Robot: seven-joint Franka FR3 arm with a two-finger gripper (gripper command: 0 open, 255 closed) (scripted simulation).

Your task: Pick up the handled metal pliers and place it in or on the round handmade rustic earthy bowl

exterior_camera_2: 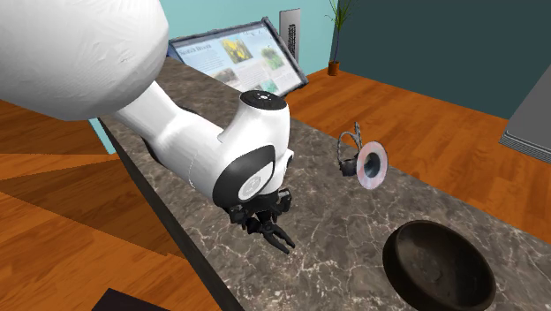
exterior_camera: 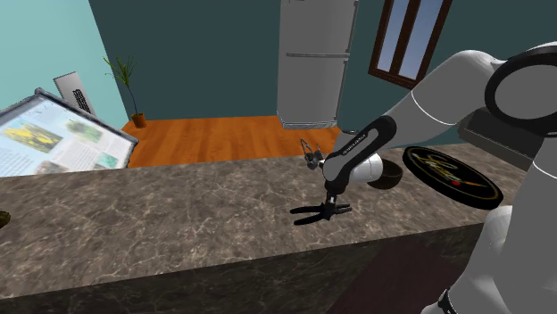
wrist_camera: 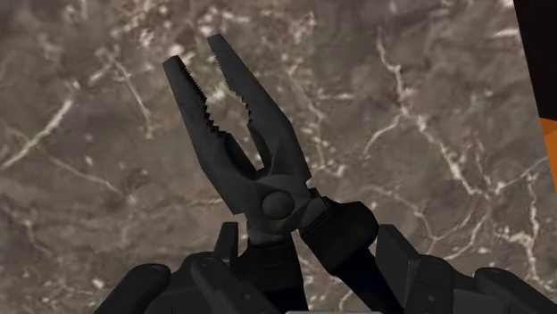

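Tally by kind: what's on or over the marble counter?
Dark metal pliers, in the claw: 1
Dark round bowl: 1
Black round patterned plate: 1
Small white disc with wire frame: 1
Total: 4

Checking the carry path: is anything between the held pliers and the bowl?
Nothing visible. The gripper holds the pliers over the counter, and the stretch to the bowl is bare. The upright disc stands off to the side.
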